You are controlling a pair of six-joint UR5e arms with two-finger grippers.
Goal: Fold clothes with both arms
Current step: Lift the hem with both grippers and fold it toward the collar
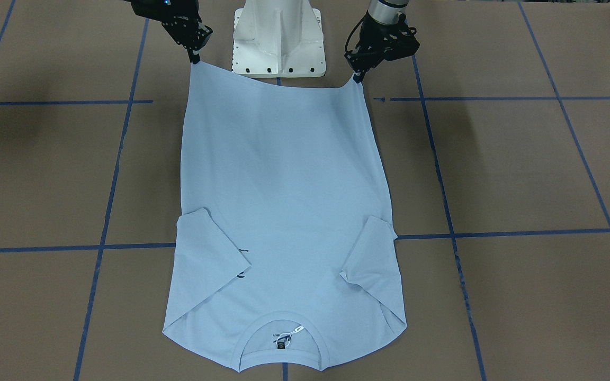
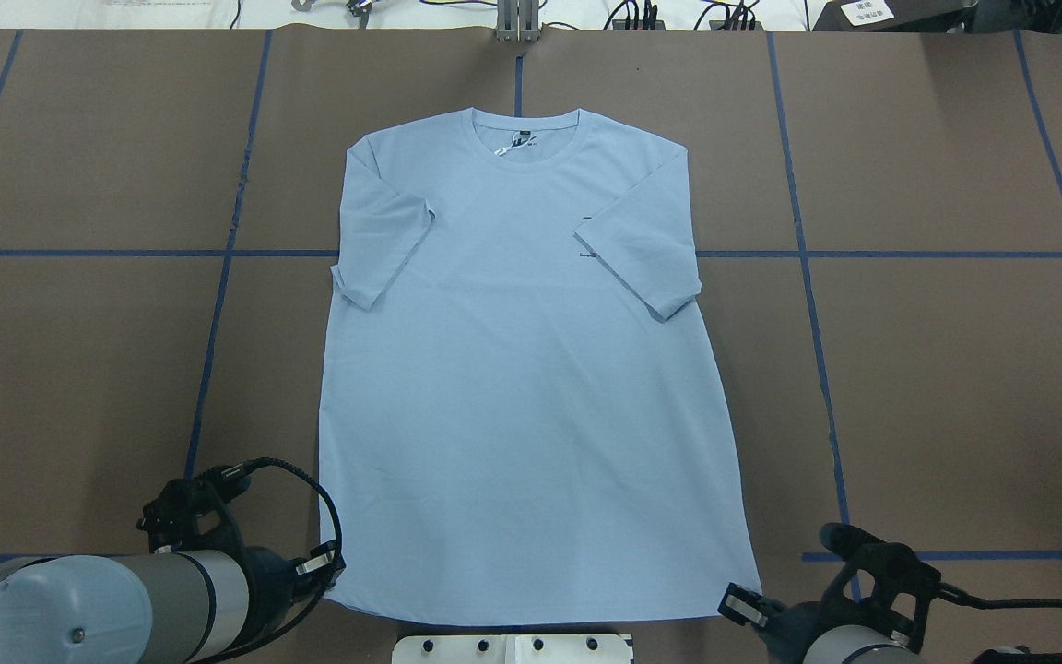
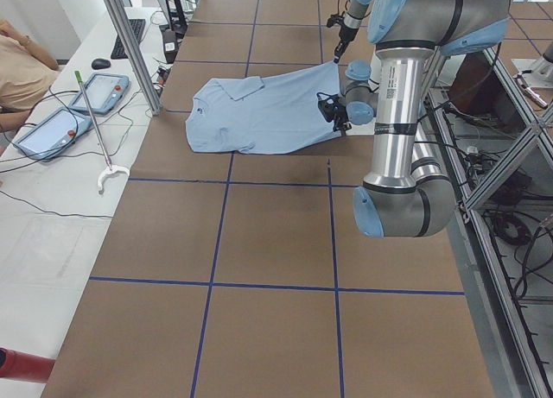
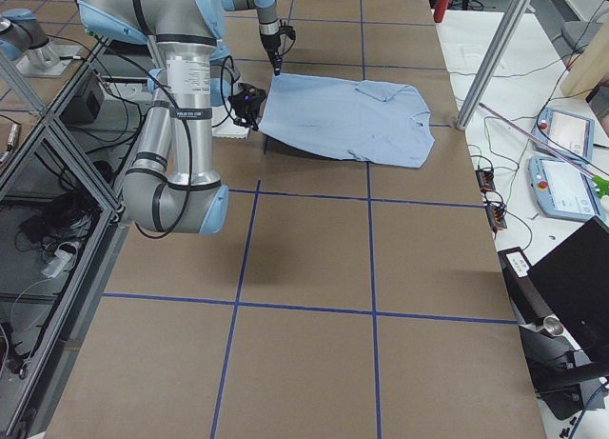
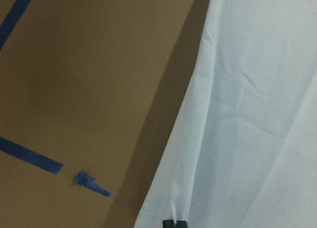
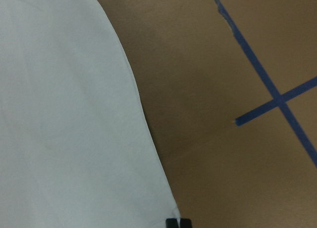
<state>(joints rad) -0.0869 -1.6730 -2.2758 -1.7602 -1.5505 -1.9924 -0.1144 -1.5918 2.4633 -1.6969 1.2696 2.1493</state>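
The light blue T-shirt (image 2: 522, 369) lies front up on the brown table, with its collar (image 2: 524, 129) far from me and both sleeves folded in over the chest. A sleeve (image 2: 642, 231) hides most of the dark print. My left gripper (image 2: 333, 572) is shut on the near left hem corner, and the left wrist view shows its tips (image 5: 174, 222) pinching the cloth. My right gripper (image 2: 741, 604) is shut on the near right hem corner, as the right wrist view (image 6: 178, 222) also shows. In the front-facing view both hem corners are held raised, with the left gripper (image 1: 357, 78) on the view's right and the right gripper (image 1: 195, 58) on its left.
The white pedestal base (image 1: 278, 42) stands between the two grippers, just behind the hem. Blue tape lines (image 2: 218, 304) grid the brown table. A side bench with teach pendants (image 3: 104, 91) and a metal post (image 3: 130, 44) lies beyond the collar end.
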